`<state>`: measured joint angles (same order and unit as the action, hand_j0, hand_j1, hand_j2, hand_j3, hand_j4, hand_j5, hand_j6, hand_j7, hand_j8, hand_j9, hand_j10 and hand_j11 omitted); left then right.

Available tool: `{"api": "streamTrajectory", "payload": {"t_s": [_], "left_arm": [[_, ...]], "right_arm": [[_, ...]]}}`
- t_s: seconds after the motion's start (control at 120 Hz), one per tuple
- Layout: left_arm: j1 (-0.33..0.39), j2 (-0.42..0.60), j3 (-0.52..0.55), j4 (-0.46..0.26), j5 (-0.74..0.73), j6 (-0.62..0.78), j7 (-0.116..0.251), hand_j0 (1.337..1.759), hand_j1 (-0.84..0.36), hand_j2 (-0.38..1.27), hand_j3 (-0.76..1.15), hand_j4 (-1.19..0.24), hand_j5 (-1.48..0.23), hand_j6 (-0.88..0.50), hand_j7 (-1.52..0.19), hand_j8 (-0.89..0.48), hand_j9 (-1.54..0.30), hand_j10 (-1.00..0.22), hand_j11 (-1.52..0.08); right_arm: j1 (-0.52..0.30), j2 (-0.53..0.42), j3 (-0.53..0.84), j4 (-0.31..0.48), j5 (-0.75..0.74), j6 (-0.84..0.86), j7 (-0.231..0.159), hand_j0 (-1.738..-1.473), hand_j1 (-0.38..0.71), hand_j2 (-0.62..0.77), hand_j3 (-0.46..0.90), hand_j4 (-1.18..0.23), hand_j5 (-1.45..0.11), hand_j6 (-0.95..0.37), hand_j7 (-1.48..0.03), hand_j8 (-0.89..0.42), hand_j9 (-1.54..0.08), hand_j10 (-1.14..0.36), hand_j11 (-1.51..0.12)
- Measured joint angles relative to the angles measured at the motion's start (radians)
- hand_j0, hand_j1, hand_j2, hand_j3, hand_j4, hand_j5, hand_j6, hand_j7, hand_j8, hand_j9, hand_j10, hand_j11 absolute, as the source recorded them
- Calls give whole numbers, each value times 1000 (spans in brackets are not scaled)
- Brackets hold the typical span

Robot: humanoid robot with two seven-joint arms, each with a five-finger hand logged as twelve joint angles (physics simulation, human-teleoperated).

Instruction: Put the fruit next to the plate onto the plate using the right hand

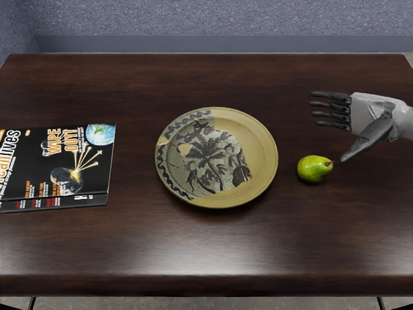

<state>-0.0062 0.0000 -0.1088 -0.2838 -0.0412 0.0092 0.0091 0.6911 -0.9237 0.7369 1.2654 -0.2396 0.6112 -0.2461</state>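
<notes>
The green pear [314, 168] lies on the dark tabletop [206, 245] just right of the patterned plate [261, 139], not touching it. The right hand [358, 119] hovers up and to the pear's right, fingers spread and empty. A magazine [55, 168] lies far left.

The magazine [57, 166] runs off the left edge (its small print is unreadable); the right hand [362, 120] loses its arm past the wrist at the right edge.
</notes>
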Motion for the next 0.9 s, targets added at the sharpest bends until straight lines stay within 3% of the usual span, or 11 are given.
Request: {"api": "streamTrajectory", "payload": {"t_s": [0.242, 0.425, 0.575, 0.642, 0.808, 0.9], "left_arm": [[-1, 0, 0, 0, 0, 0, 0, 1658, 344, 1, 0, -4, -5, -4, -5, -4, -5, -4, -5], [-1, 0, 0, 0, -1, 0, 0, 1658, 344, 1, 0, -4, -5, -4, -5, -4, -5, -4, -5], [-1, 0, 0, 0, -1, 0, 0, 1658, 344, 1, 0, -4, -5, -4, -5, -4, -5, -4, -5], [-1, 0, 0, 0, -1, 0, 0, 1658, 344, 1, 0, -4, -5, -4, -5, -4, -5, -4, -5], [-1, 0, 0, 0, -2, 0, 0, 1658, 344, 1, 0, -4, -5, -4, -5, -4, -5, -4, -5], [-1, 0, 0, 0, -2, 0, 0, 1658, 344, 1, 0, -4, -5, -4, -5, -4, -5, -4, -5]], "right_arm": [[16, -2, 11, 5, -93, 0, -2, -1658, -331, -2, 0, -17, -22, -17, -22, -17, -22, -17, -22], [63, 49, 16, 30, -387, -2, -2, -1658, -329, -2, 0, -19, -23, -20, -23, -19, -23, -19, -23], [20, 79, 2, 80, -559, -115, 7, -1658, -327, -2, 0, -22, -25, -22, -25, -22, -25, -21, -25], [-20, 84, 3, 104, -597, -186, 41, -1658, -325, -3, 0, -24, -28, -25, -28, -24, -28, -23, -28], [-106, 87, 4, 128, -630, -295, 205, -1658, -326, -2, 0, -23, -27, -24, -26, -24, -27, -23, -27], [-140, 92, 3, 130, -634, -314, 262, -1658, -329, -1, 0, -21, -24, -22, -24, -21, -24, -20, -24]]}}
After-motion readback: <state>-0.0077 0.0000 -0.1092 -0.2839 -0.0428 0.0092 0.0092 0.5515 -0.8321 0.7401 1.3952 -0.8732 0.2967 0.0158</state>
